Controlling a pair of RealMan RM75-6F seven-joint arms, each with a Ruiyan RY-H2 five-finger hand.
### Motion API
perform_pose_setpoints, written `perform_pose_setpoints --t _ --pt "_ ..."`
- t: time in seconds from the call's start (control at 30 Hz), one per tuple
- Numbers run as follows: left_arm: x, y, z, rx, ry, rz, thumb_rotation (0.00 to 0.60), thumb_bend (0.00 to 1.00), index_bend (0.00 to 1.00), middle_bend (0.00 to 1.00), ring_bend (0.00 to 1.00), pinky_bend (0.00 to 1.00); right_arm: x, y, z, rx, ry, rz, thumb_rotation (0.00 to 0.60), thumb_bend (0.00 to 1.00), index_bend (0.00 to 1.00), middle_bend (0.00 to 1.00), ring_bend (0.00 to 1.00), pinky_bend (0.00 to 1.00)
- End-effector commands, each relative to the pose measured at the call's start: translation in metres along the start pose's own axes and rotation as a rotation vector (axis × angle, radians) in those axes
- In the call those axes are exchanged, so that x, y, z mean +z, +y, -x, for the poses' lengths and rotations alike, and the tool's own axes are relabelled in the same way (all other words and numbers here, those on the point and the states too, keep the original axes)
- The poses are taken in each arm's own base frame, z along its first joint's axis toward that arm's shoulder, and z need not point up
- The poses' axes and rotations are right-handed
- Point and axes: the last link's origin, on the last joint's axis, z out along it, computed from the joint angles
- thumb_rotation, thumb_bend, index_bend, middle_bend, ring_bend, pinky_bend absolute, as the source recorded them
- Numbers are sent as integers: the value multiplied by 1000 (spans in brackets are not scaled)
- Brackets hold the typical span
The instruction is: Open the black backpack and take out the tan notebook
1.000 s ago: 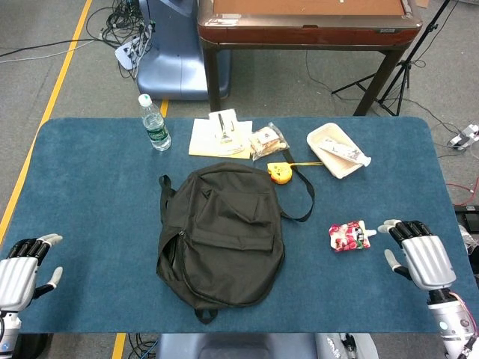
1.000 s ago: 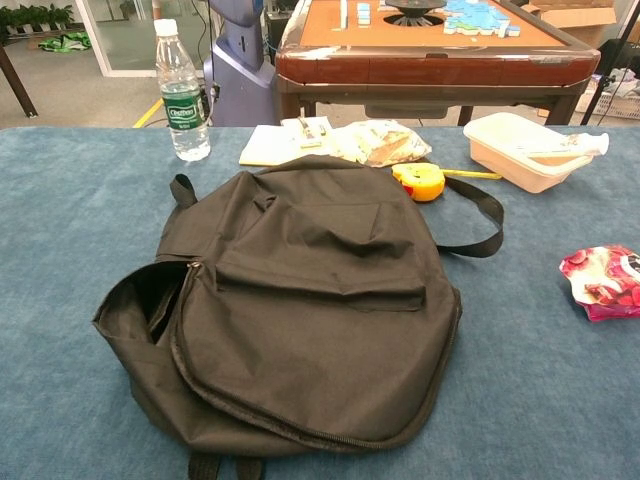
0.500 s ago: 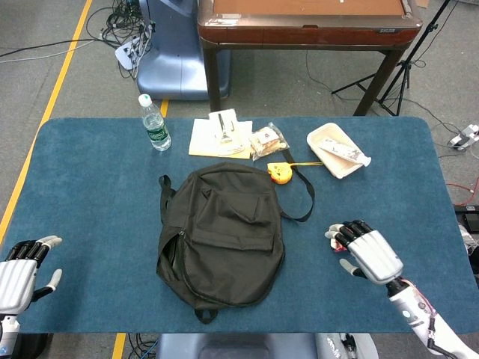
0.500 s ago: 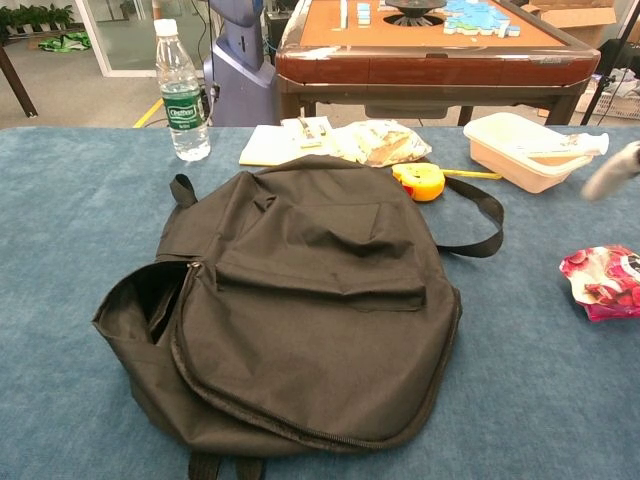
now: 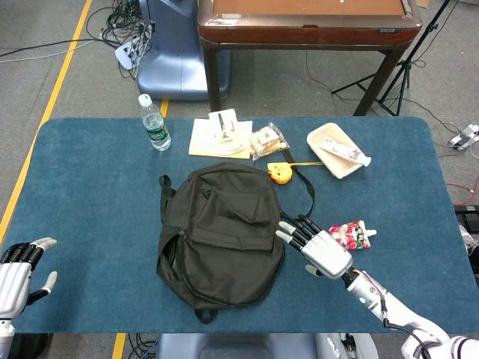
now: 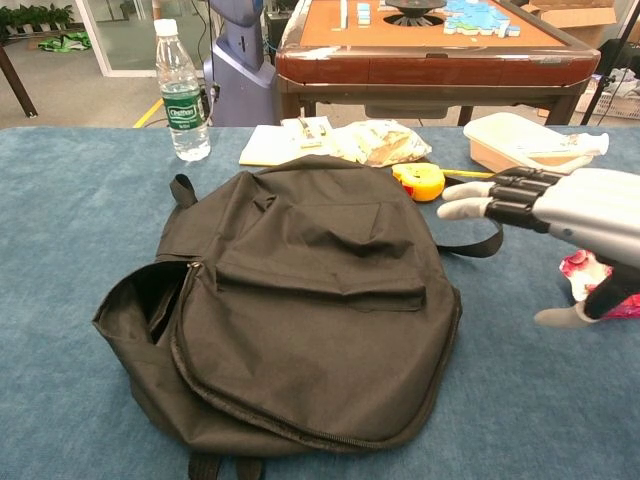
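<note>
**Reaching for the bag: mind the loose cloth**

My right robot hand (image 5: 323, 249) hovers released, fingers spread, just beside the limp black fabric backpack (image 5: 221, 235) at centre frame on the blue worktop (image 5: 90, 194). I judge a shallow pinch could drag the whole bag. Its lower-left zipper mouth gapes; no tan notebook shows. My left robot hand (image 5: 19, 265) waits released, lower left.

left hand (image 5: 16, 268): empty, fingers spread | right hand (image 5: 320, 244): empty, fingers extended
</note>
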Motion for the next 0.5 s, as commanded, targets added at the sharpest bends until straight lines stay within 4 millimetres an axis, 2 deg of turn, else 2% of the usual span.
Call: perform_pose_setpoints --t 0.03,0.5 --pt "0 0 0 -1 -1 1 600 323 247 237 205 148 14 -4 10 -16 -20 -32 600 0 0 0 0 0" --pt "0 -3 3 -13 -11 -4 600 323 247 237 206 148 53 -21 34 -50 -7 -118 600 0 0 0 0 0"
